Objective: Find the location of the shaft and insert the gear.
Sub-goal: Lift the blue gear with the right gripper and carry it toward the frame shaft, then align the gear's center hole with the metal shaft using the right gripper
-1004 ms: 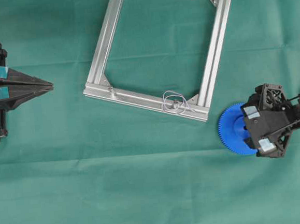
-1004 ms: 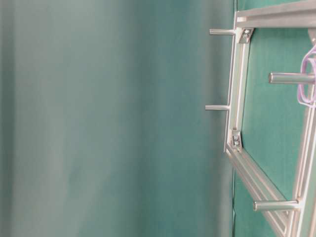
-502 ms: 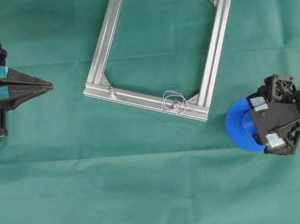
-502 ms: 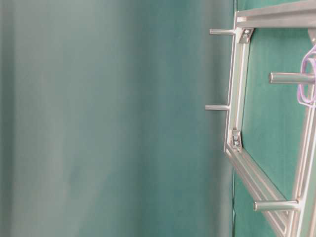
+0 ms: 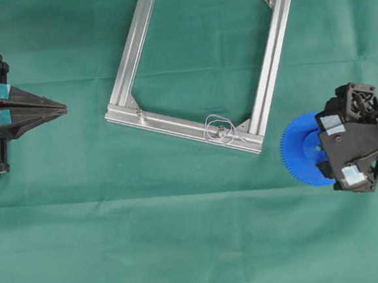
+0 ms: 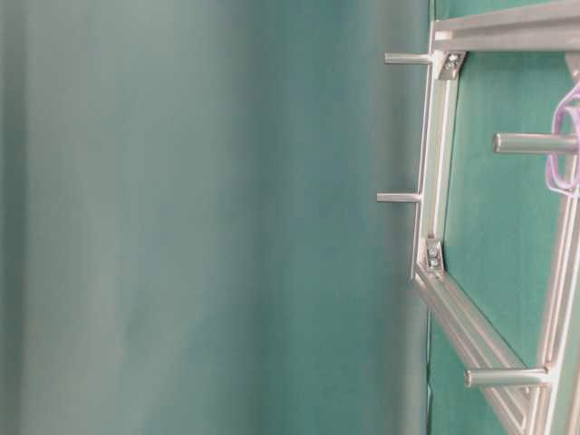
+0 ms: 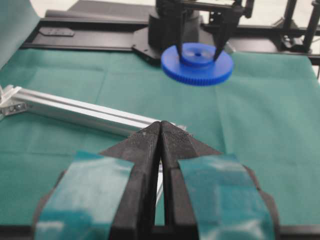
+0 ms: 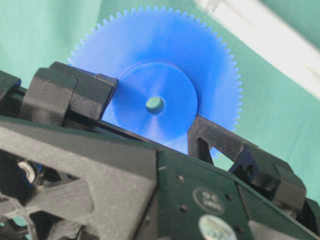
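Note:
The bright-blue toothed gear (image 5: 301,151) is at the right, clear of the frame, with my right gripper (image 5: 319,151) shut on its raised hub. In the right wrist view the black fingers (image 8: 90,92) press both sides of the hub of the gear (image 8: 150,60), and its centre hole shows. The left wrist view shows the gear (image 7: 197,65) lifted a little off the cloth. The shaft (image 5: 222,132), a tiny pin ringed by thin wire loops, stands on the near rail of the aluminium frame (image 5: 168,123). My left gripper (image 5: 65,110) rests shut at the far left, holding nothing.
Green cloth (image 5: 183,234) covers the table. The square aluminium frame has triangular corner brackets (image 5: 244,124). In the table-level view several pins stick out of the frame, one (image 6: 535,142) with a wire loop. The frame rail (image 7: 75,111) lies just beyond my left fingertips.
My right gripper has carried the gear a little to the right, then slightly toward the far side. The left arm has not moved.

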You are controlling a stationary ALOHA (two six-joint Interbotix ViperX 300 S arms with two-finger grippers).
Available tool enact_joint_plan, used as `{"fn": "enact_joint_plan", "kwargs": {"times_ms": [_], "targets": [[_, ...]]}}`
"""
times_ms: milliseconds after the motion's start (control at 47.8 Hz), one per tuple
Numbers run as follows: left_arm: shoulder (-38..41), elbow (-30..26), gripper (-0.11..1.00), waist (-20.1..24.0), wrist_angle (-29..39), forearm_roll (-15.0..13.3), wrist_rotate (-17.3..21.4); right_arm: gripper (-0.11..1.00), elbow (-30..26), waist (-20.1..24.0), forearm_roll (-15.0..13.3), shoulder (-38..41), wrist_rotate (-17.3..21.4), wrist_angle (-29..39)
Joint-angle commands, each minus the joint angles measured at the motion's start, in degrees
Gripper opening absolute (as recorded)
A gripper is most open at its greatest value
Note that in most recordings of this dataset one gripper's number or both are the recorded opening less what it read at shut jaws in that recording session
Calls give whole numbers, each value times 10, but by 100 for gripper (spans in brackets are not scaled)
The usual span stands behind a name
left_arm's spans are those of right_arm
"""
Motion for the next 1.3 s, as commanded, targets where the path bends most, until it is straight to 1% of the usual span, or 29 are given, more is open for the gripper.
{"fn": "enact_joint_plan", "kwargs": {"times_ms": [0,84,167,356,502,816,983,1130,1276], "targets": [[6,-12,1,2,-4,-2,-1,69,-25,1,-4,3,0,-18],[6,-13,1,2,-4,-2,-1,69,-37,1,-8,13,0,-23],[6,-12,1,2,-4,-2,-1,69,-53,1,-18,29,-1,-24],[6,-12,1,2,4,-2,-2,69,-100,-4,-35,71,-1,-21],[6,-12,1,2,7,-2,-11,69,-135,-20,-47,105,-1,-18],[6,-11,1,2,20,-2,-16,69,-200,-69,-51,163,-4,-19],[6,-11,1,2,29,-2,-16,69,-227,-94,-61,189,-5,-23],[6,-11,1,2,29,-2,-16,68,-241,-109,-64,211,-7,-25],[6,-11,1,2,29,-2,-16,69,-243,-122,-65,230,-7,-37]]}}
